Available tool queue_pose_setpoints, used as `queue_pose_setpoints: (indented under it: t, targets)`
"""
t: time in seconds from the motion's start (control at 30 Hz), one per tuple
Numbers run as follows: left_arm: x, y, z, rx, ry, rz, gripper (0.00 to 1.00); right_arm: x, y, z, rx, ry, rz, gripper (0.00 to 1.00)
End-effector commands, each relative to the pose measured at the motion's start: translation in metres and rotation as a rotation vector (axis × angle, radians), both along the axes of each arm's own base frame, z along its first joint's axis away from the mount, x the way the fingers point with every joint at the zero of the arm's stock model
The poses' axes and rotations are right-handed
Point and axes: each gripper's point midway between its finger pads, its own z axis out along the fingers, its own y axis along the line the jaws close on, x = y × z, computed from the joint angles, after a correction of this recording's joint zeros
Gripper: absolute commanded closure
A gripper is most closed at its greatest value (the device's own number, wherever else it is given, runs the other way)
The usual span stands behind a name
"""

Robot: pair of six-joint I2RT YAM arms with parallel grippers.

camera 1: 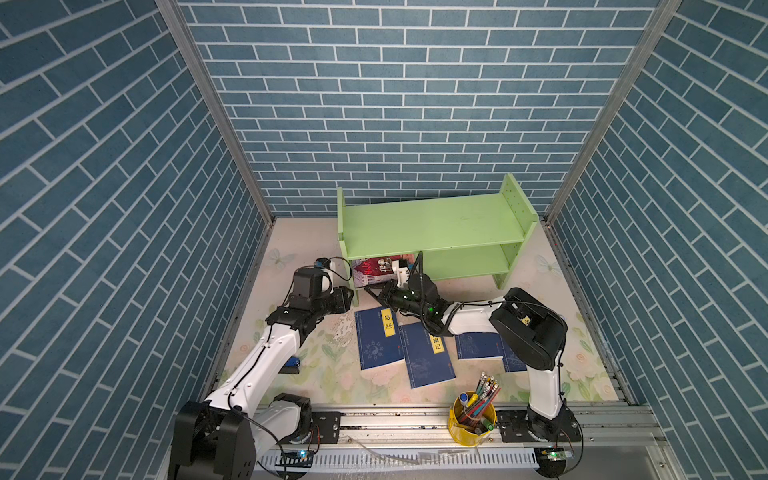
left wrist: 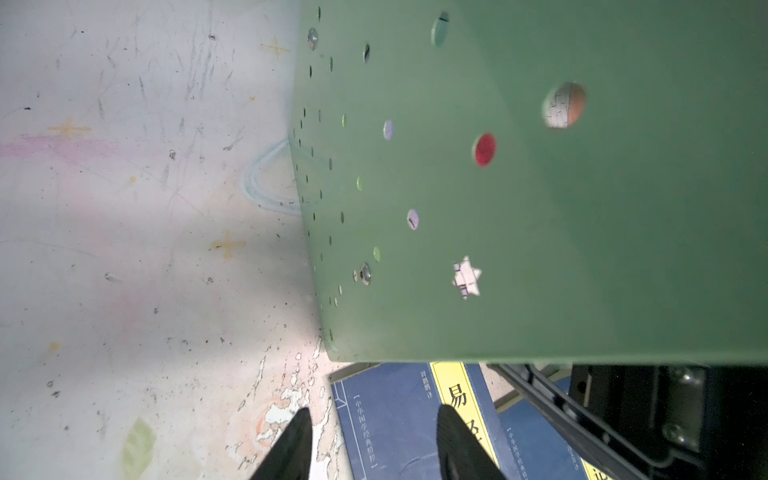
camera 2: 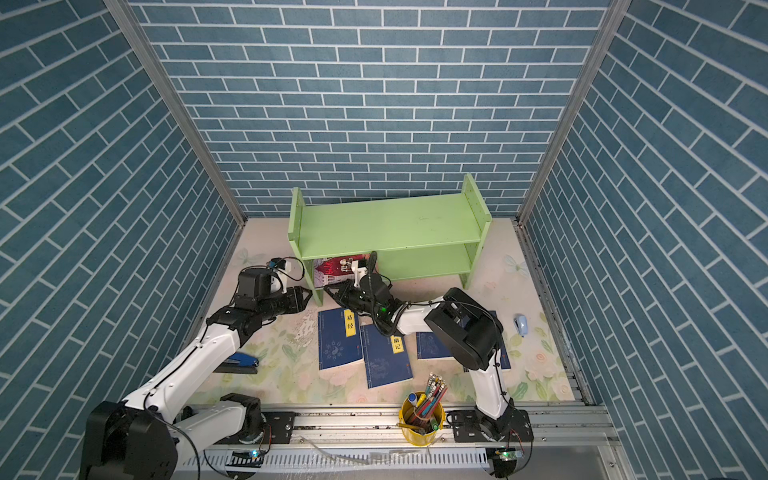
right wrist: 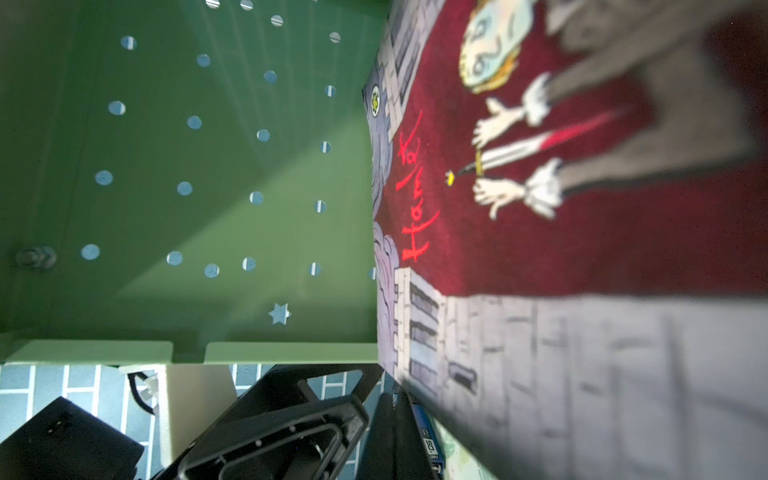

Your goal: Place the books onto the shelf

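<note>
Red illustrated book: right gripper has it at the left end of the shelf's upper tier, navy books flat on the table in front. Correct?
Wrong tier: both top views show the red illustrated book at the left end of the lower tier of the shelf, under the upper board. The right gripper doesn't hold it either, but the navy books lie flat in front.

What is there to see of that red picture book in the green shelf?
The red book is a thin paperback: dark red cover, red handwritten lettering, a pale figure with a sword, grey brickwork. It lies flat in the shelf's lower tier, at the left end by the peg-holed side panel. The shut right claw sits beside it; contact unclear.
</note>
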Motion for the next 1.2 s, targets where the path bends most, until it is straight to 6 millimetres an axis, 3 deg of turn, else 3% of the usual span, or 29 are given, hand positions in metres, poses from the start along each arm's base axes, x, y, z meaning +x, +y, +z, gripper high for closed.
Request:
queue_pose_setpoints:
  t: [0.0, 0.13, 0.33, 0.63, 0.77, 0.97, 1.17]
  targets:
    - [-0.003, 0.003, 0.006, 0.009, 0.0, -0.011, 0.49, -0.004, 0.0, 0.008, 0.034, 0.014, 0.002, 0.98]
    - [-0.011, 0.002, 0.013, 0.008, 0.045, -0.031, 0.49, -0.011, -0.02, 0.007, 0.018, 0.015, -0.024, 0.97]
    - [-0.035, -0.008, 0.008, -0.085, 0.155, -0.046, 0.46, -0.027, -0.071, -0.005, -0.045, 0.046, -0.068, 0.88]
    - [-0.052, -0.014, 0.001, -0.133, 0.231, -0.061, 0.45, -0.055, -0.134, -0.009, -0.267, 0.052, -0.076, 0.81]
    - [-0.064, -0.021, -0.016, -0.191, 0.331, -0.058, 0.43, -0.063, -0.172, -0.016, -0.32, 0.109, -0.109, 0.79]
    - [-0.076, -0.017, -0.049, -0.217, 0.441, -0.002, 0.42, -0.091, -0.224, -0.038, -0.553, 0.209, -0.061, 0.73]
    - [-0.08, -0.017, -0.067, -0.237, 0.513, 0.037, 0.41, -0.097, -0.244, -0.046, -0.57, 0.245, -0.049, 0.66]
